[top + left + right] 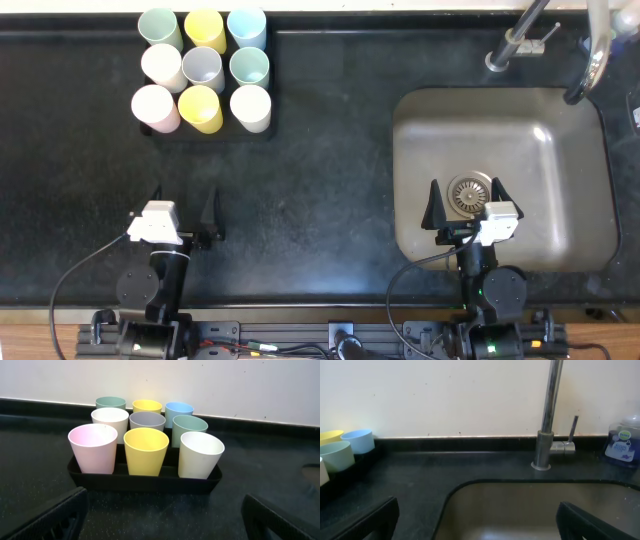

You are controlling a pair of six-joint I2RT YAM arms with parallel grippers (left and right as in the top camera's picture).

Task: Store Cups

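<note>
Nine cups (205, 70) are set upright in the tray (145, 482) near the worktop's far left corner. Storing is judged likely done, and the left gripper (185, 205) and right gripper (465, 200) are left released, empty.

Bright even light, soft faint shadows

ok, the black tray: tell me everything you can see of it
The tray is low, rectangular and black, plastic by the look, with a shallow raised rim and rounded corners. It lies flat on the dark counter, close to the white wall and, in the top view, well left of the sink. Nine cups stand upright in it, three rows of three, filling it. Only the cups and the counter touch it.
</note>
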